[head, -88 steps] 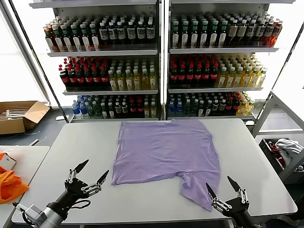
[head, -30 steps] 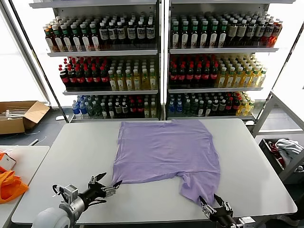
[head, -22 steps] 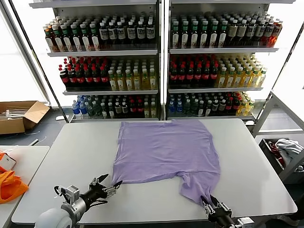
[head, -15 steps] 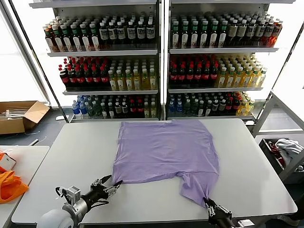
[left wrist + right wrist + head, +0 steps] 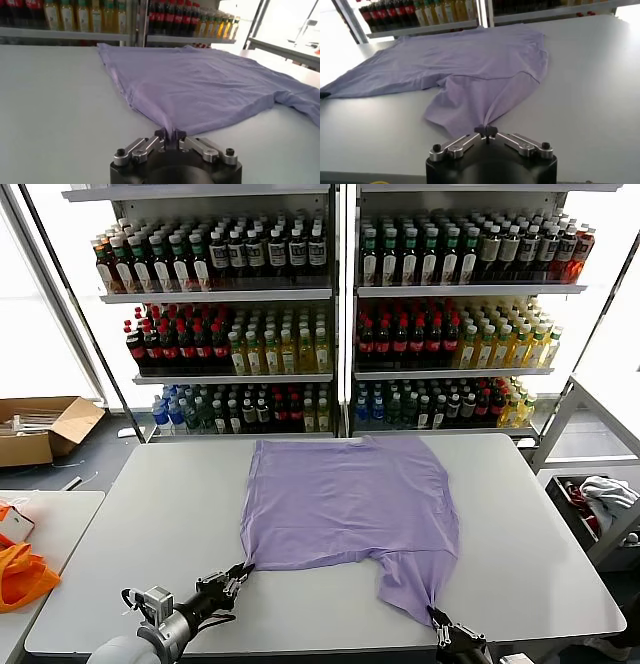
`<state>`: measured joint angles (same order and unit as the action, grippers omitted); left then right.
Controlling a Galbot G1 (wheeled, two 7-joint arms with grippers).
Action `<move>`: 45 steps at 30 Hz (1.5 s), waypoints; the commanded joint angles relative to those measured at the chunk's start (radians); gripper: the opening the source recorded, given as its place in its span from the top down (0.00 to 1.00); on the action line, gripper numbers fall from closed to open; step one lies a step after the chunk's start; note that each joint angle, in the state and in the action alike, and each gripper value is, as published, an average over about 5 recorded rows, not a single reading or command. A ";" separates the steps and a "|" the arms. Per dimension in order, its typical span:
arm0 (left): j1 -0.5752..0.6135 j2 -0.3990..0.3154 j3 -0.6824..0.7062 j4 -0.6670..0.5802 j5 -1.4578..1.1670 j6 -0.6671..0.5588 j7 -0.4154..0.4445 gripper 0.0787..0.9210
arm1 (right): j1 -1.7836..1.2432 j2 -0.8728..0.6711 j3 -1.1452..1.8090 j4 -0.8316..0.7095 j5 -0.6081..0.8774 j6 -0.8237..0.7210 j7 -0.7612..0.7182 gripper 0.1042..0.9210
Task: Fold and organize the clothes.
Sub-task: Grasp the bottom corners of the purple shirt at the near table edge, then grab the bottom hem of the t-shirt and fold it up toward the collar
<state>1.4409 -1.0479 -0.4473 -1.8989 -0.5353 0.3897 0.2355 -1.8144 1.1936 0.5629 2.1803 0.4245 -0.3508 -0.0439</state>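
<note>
The lavender T-shirt (image 5: pixel 345 504) lies spread on the white table (image 5: pixel 140 524), plain side up, with a flap hanging toward the near right. My left gripper (image 5: pixel 243 570) is shut on the shirt's near left corner, seen pinched in the left wrist view (image 5: pixel 170 133). My right gripper (image 5: pixel 433 615) is shut on the tip of the near right flap, at the table's front edge. The right wrist view shows the fabric (image 5: pixel 470 75) gathered into a point between the right gripper's (image 5: pixel 485 129) jaws.
Shelves of bottles (image 5: pixel 340 324) stand behind the table. A cardboard box (image 5: pixel 40 429) sits on the floor at far left. Orange fabric (image 5: pixel 18 574) lies on a side table at the left. A bin with cloth (image 5: pixel 600 499) stands at the right.
Both grippers moved in to the shirt's near corners and shut on them. The fabric at the near right flap is drawn to a point.
</note>
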 commanded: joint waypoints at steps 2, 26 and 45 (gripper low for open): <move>0.037 -0.055 -0.019 -0.031 -0.036 -0.024 -0.037 0.95 | -0.033 -0.010 0.012 0.008 0.000 0.106 -0.081 1.00; 0.407 -0.108 -0.218 -0.369 0.002 0.019 -0.065 0.97 | -0.395 0.017 0.169 0.213 0.017 0.212 -0.178 1.00; 0.401 -0.005 -0.278 -0.423 -0.002 0.073 -0.037 0.97 | -0.252 0.068 0.125 0.152 0.193 0.292 -0.230 1.00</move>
<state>1.8544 -1.1185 -0.6973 -2.2924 -0.5121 0.4419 0.1942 -2.1410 1.2307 0.7083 2.3549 0.5309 -0.0876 -0.2578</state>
